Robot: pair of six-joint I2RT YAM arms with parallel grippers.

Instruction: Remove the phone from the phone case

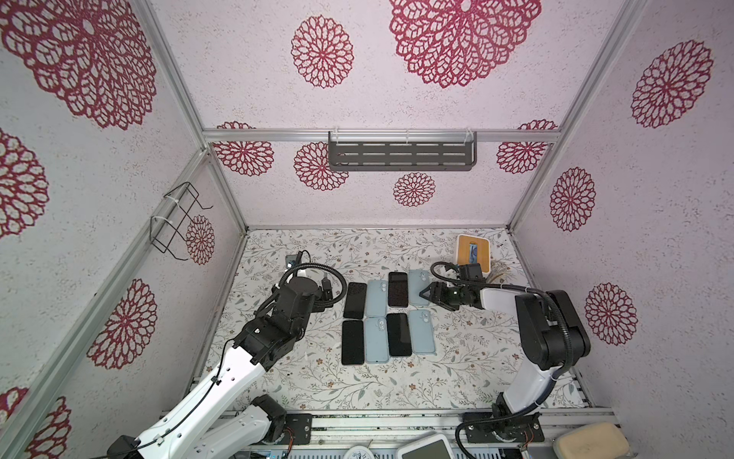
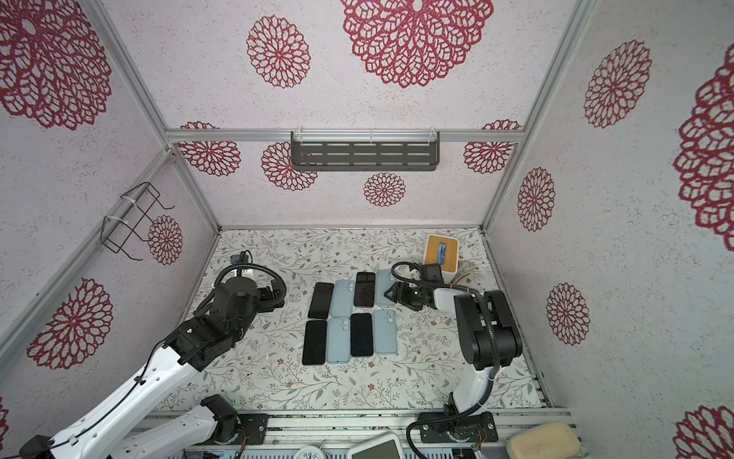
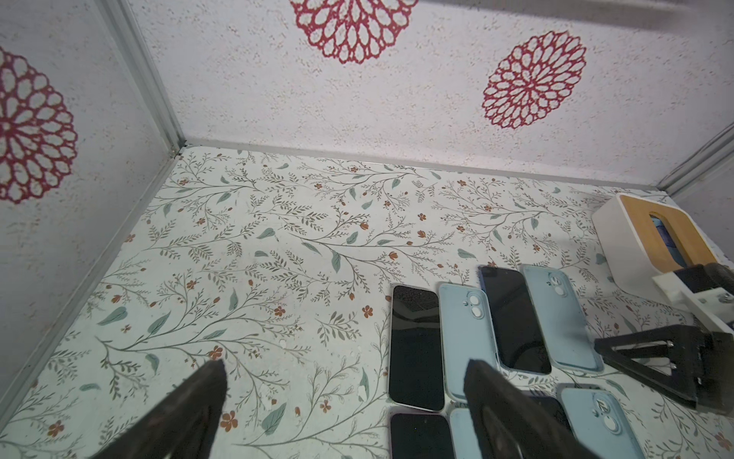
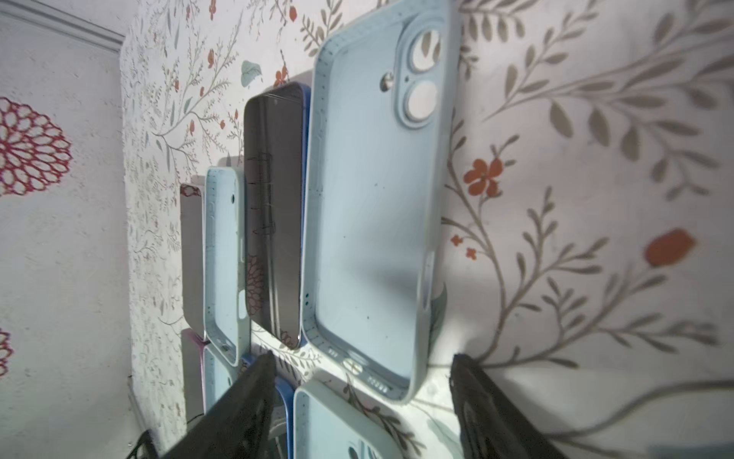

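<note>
Pale-blue case (image 4: 373, 222) empty beside dark phone (image 4: 274, 222); right gripper (image 4: 363, 359) spread over its end, left gripper (image 3: 345, 365) spread, idle. Separation judged done; next, clean withdrawal.

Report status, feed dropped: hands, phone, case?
Left hand open, empty. Right hand open at far-right case; case empty, phone beside it. Nothing blocking.

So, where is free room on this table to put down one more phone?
Bare: the wide strip of table between the phones and cases and the front rail, and the strip behind them, up to the back wall. Crowded: phones and cases lie close together, and the right gripper is at the back right case, near the tissue box.
</note>
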